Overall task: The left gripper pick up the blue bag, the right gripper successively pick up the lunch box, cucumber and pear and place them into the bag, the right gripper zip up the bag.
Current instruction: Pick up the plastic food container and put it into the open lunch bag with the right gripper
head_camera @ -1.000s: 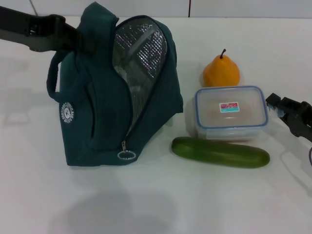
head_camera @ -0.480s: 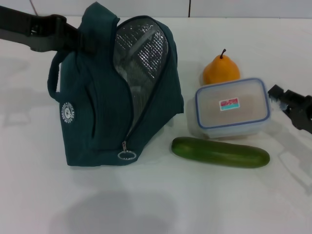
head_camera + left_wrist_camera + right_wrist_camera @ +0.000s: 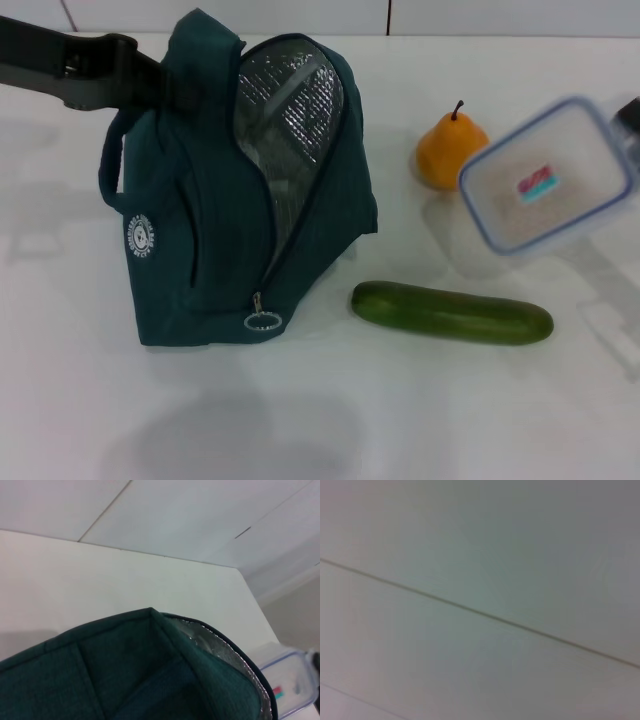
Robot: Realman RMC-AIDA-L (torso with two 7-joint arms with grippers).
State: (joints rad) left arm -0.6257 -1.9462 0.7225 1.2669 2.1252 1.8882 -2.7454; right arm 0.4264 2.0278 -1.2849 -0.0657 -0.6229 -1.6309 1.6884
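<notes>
Lunch box tilted, clear of the desk.
Right gripper grips its edge; left gripper's jaws: cannot tell.

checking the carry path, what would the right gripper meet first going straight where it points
The pear or the blue bag, can't tell which: the right gripper, holding the lunch box lifted, points left toward them. Height is unclear, so it may pass above the pear toward the blue bag.
</notes>
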